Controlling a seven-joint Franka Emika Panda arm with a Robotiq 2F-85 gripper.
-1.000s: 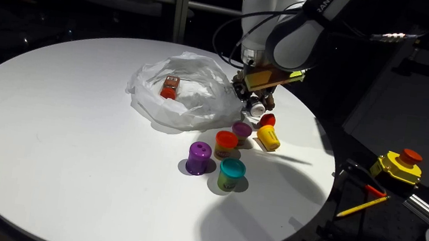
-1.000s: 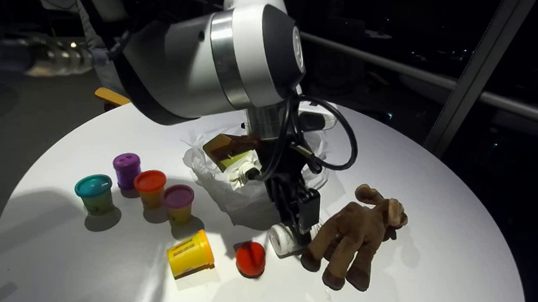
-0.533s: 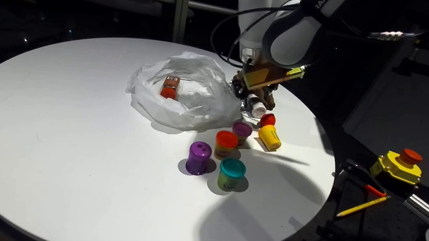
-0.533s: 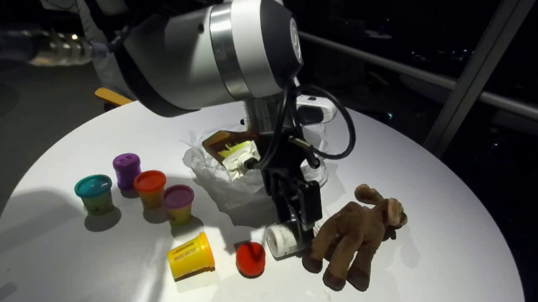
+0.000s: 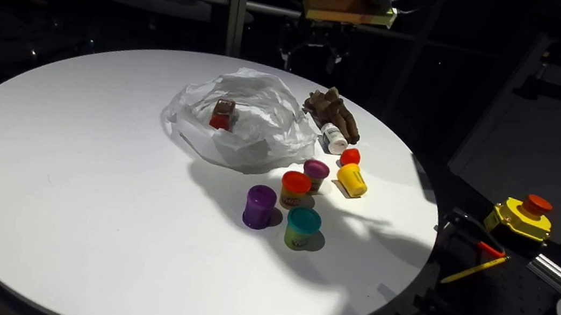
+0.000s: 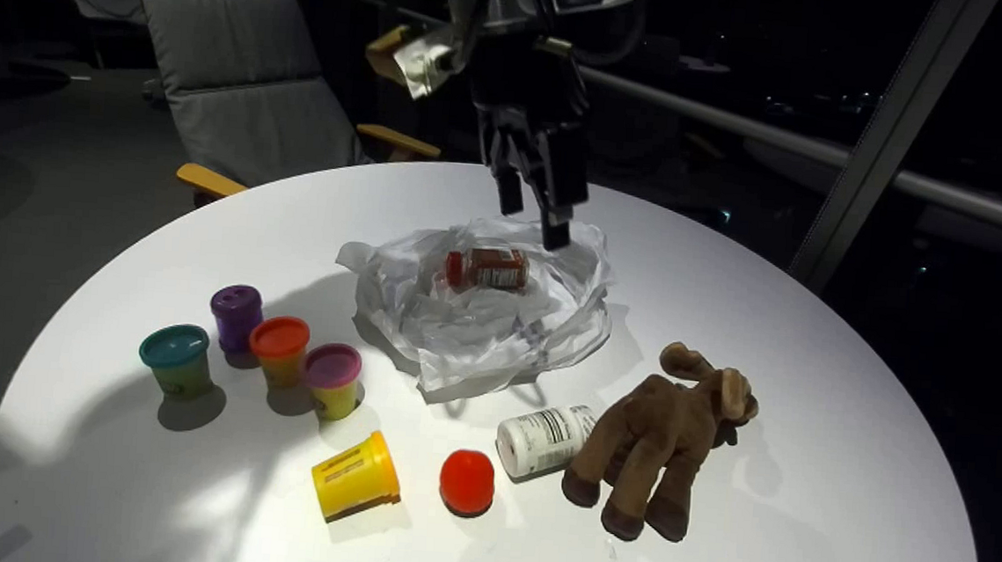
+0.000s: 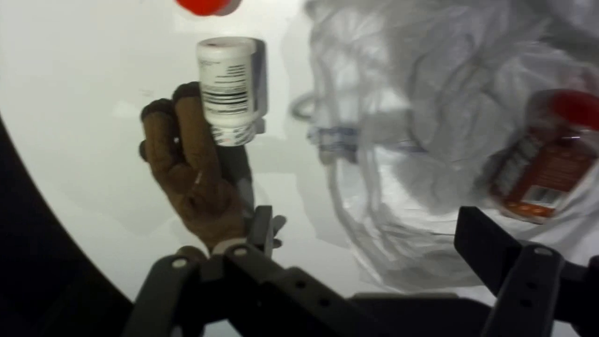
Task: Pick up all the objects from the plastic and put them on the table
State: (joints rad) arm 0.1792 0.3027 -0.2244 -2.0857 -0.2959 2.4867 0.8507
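Done, by appearance: on the round white tabletop (image 5: 63,205), a purple cylindrical container (image 5: 259,209), teal-lidded plastic cup (image 5: 302,230), orange-red-lidded cup (image 5: 294,189) and purple-lidded cup (image 5: 315,175) are standing; a yellow plastic cup (image 5: 352,180), red rounded piece (image 6: 467,482), white labelled bottle (image 6: 541,441) and brown plush animal (image 6: 663,429) are lying. Left, as far as visible: one clear red-capped bottle (image 6: 489,269) is lying inside the wrinkled translucent plastic bag (image 6: 461,342). The black end effector (image 7: 365,215) is hovering above, spread wide, gripping nothing.

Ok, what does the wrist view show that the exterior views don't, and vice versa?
Only the wrist view clearly shows the narrow end of the white bottle.
Only the exterior views: purple container, teal-lidded tub, red-lidded tub, purple-lidded tub, yellow tub.
Shared: open gripper, plastic bag, jar inside it, bottle's body, brown toy, red piece (cropped in wrist view).
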